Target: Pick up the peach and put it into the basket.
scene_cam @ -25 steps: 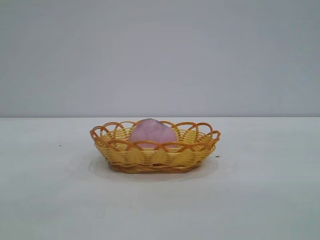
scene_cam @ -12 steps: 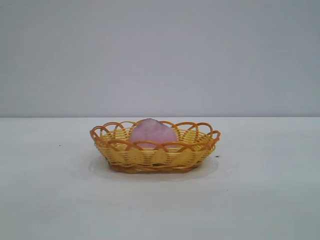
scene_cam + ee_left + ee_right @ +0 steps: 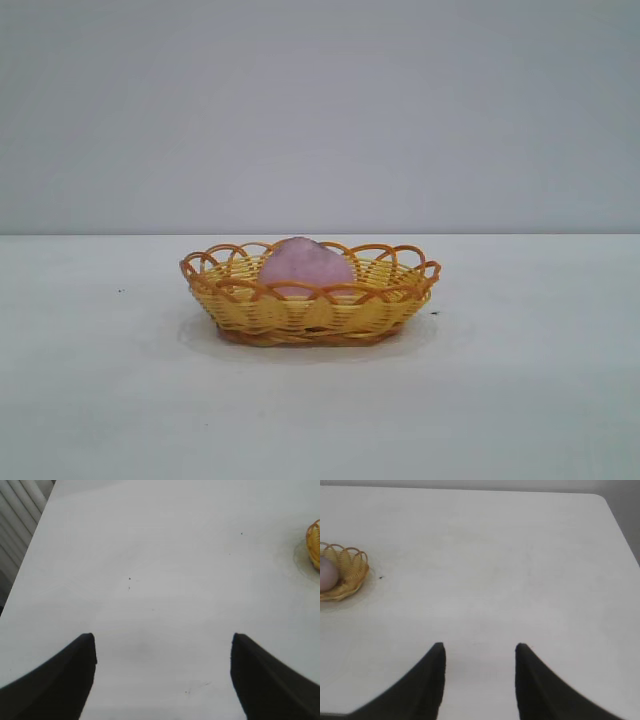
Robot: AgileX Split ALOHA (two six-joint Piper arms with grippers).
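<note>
While parked over bare tabletop (image 3: 160, 580), left claw (image 3: 162, 677) spread wide, nothing between its two dark fingers (image 3: 60, 685). Gripping nothing, touching nothing. Only white surface ahead of the tips, marked by a few small dark specks. Far off to one side of that view, just a sliver of the basket (image 3: 315, 545) at the frame edge, well apart from the claw.

Right claw (image 3: 480, 680) likewise open, though with a narrower gap, fingers (image 3: 420, 690) dark and tapering, empty between. Hovering over plain tabletop too. Well apart from it, at the opposite edge of its view, part of the basket again, with the peach (image 3: 326, 575) partly seen inside.

Seen from the exterior view, neither claw nor arm in frame. Basket (image 3: 310, 315) sitting upright near the middle of the tabletop, yellow weave below, orange looped rim above. Peach (image 3: 306, 268) resting inside the basket, toward its middle, pinkish-mauve, matte, rounded top rising above the rim loops, lower half hidden behind the near wall. Faint shadow ring on the surface around the basket's base. Tiny dark speck on the tabletop to the left of the basket, another just beside its right end. Plain grey wall (image 3: 320, 110) behind, meeting the tabletop in a level line just above the basket.
</note>
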